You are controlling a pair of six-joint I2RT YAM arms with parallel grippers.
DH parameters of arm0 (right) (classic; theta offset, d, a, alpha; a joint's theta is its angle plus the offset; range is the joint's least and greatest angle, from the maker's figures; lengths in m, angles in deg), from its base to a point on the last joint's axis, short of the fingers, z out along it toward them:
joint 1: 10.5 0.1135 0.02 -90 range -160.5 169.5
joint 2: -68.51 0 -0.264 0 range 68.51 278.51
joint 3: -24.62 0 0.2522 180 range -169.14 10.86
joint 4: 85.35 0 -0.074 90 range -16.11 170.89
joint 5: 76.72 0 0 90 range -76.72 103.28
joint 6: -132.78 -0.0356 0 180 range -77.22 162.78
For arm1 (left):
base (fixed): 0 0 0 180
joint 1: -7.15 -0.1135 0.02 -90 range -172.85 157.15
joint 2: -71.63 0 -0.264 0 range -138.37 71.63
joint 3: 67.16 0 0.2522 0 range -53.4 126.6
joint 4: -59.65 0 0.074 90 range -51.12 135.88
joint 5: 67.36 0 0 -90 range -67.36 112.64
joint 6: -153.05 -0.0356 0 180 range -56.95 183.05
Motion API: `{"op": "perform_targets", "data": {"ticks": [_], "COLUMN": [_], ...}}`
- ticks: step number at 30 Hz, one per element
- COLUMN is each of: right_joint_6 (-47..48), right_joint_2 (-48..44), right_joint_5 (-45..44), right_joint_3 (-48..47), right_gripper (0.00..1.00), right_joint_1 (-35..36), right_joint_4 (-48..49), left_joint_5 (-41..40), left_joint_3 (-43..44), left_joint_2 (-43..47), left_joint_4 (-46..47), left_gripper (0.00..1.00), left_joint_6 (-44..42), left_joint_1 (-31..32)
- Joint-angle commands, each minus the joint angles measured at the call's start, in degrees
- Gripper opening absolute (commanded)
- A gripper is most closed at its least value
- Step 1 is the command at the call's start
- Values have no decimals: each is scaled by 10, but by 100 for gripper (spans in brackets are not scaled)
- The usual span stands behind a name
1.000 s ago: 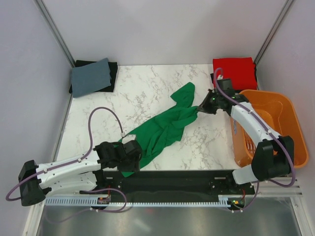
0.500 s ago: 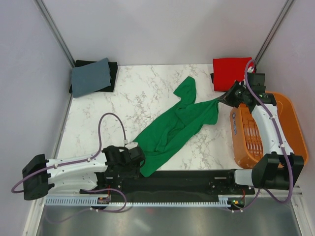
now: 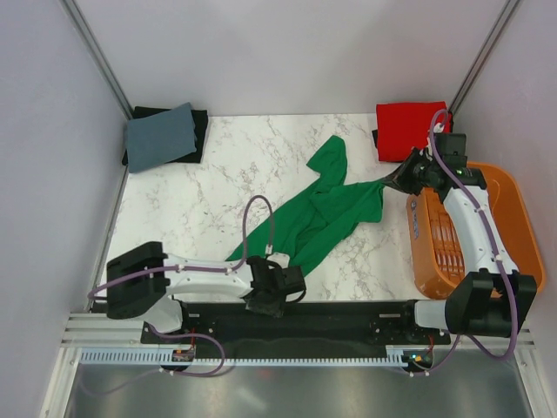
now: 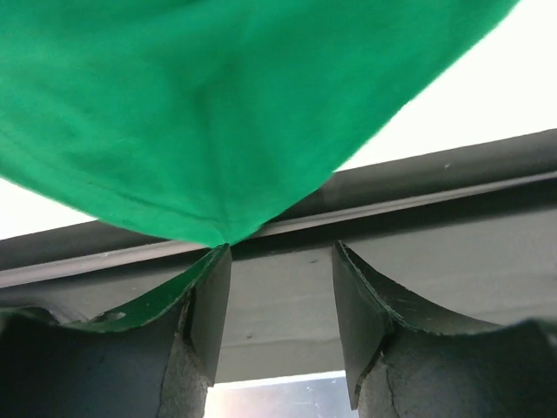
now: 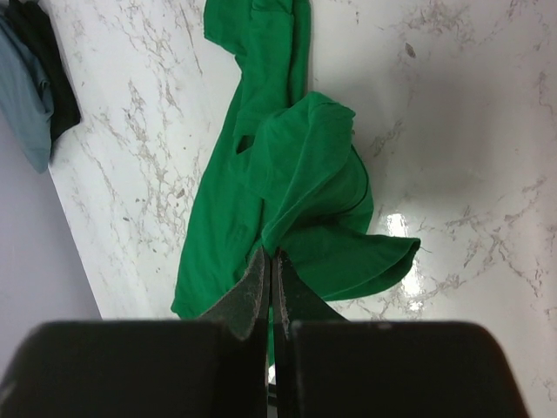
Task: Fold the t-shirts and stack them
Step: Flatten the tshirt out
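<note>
While the green t-shirt (image 3: 322, 213) lies stretched across the desk (image 3: 200, 200) in the top view, the red t-shirt (image 3: 411, 126) sits folded at its far right corner. Left wrist view: the left end effector (image 4: 280, 261) is released, and the green hem touches one finger. Right wrist view: the right end effector (image 5: 270, 274) is grasping a fold of the green t-shirt.

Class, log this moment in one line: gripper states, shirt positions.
left gripper: open | right gripper: shut on green t-shirt | red t-shirt: folded, far right corner
</note>
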Motion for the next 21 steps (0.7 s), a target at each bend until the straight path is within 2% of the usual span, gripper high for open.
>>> {"op": "perform_targets", "data": {"ticks": [1, 7, 11, 21], "right_joint_6": [18, 21, 22, 23], "right_joint_2": [-20, -23, -25, -28], "right_joint_5": [12, 21, 24, 30], "right_joint_3": [9, 22, 22, 30], "right_gripper": [0, 0, 0, 0], "right_joint_1": [-1, -1, -1, -1], "right_joint_4": [-2, -3, -3, -4], "left_joint_5": [-51, -117, -137, -152], "left_joint_3": [63, 107, 104, 84], "left_joint_2": [-59, -104, -111, -141], "left_joint_4": [-18, -119, -143, -112], "left_gripper": [58, 63, 64, 61], "left_joint_6": [-15, 57, 88, 89], "left_joint_1": [24, 28, 27, 19]}}
